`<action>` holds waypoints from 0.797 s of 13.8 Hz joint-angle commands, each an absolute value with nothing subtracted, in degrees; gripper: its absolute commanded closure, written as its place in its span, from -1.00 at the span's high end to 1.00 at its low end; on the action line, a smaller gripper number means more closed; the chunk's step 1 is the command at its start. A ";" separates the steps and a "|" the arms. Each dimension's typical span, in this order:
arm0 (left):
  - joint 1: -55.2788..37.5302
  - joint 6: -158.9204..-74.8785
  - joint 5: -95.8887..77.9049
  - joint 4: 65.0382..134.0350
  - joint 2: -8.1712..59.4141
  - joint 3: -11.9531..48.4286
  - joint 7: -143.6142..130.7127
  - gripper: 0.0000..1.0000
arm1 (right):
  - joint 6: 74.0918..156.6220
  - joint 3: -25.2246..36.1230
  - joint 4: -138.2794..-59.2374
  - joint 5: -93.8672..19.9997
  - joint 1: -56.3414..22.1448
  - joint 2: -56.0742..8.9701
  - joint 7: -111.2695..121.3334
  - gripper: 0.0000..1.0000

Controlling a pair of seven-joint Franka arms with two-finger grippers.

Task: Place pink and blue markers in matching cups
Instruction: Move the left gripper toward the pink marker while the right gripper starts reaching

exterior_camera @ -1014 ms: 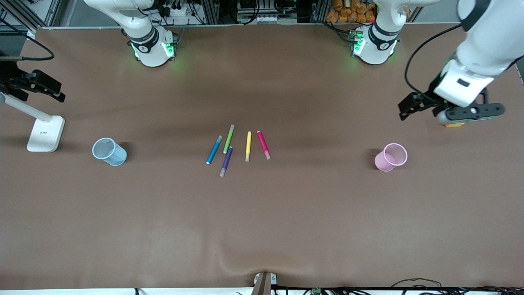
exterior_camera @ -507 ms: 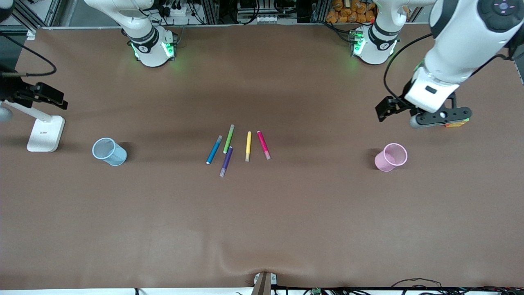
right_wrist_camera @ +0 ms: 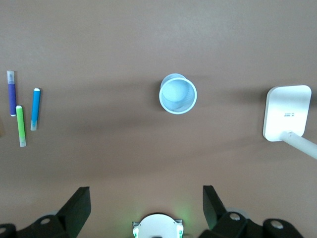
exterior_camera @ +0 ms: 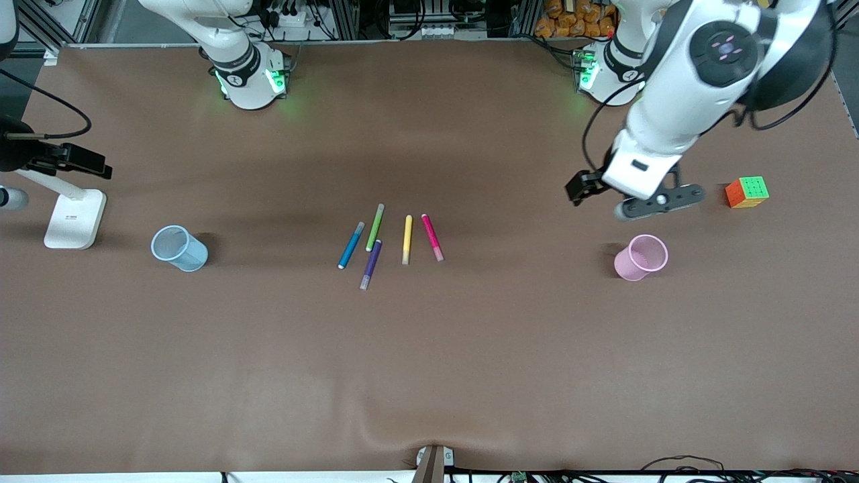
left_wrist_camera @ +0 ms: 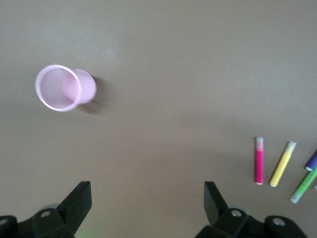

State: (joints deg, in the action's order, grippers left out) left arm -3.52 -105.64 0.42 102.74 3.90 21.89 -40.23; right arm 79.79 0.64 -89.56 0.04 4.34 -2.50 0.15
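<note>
The pink marker (exterior_camera: pixel 432 237) and the blue marker (exterior_camera: pixel 350 245) lie flat in a row of markers at the table's middle. The pink mesh cup (exterior_camera: pixel 641 257) stands toward the left arm's end, the blue mesh cup (exterior_camera: pixel 178 247) toward the right arm's end. My left gripper (exterior_camera: pixel 658 201) hangs open and empty in the air over bare table beside the pink cup. Its wrist view shows the gripper (left_wrist_camera: pixel 148 191), the pink cup (left_wrist_camera: pixel 64 88) and the pink marker (left_wrist_camera: pixel 259 160). My right gripper (exterior_camera: pixel 8 198) is open and empty at the view's edge; its wrist view shows the gripper (right_wrist_camera: pixel 146 196), the blue cup (right_wrist_camera: pixel 178 93) and the blue marker (right_wrist_camera: pixel 35 109).
Green (exterior_camera: pixel 375 227), purple (exterior_camera: pixel 370 263) and yellow (exterior_camera: pixel 407 239) markers lie among the two task markers. A colourful cube (exterior_camera: pixel 747 192) sits toward the left arm's end. A white stand (exterior_camera: pixel 74 218) rests beside the blue cup.
My left arm has swung from the table's end toward the middle, uncovering the cube, and now hangs by the pink cup. The right gripper shifted slightly. Markers and cups have not moved.
</note>
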 commanded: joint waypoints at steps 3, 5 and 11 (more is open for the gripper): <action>-6.23 -107.84 0.79 97.39 12.46 24.70 -49.29 1.00 | 79.28 -0.17 -88.59 0.44 5.80 -3.52 -0.35 1.00; -8.07 -108.02 0.88 94.76 16.15 24.70 -52.63 1.00 | 79.54 -0.18 -88.51 -0.09 5.71 -3.87 -0.35 1.00; -13.97 -114.15 2.99 93.16 24.68 24.44 -63.35 1.00 | 81.65 -0.35 -88.15 -5.52 5.27 -3.96 -5.70 1.00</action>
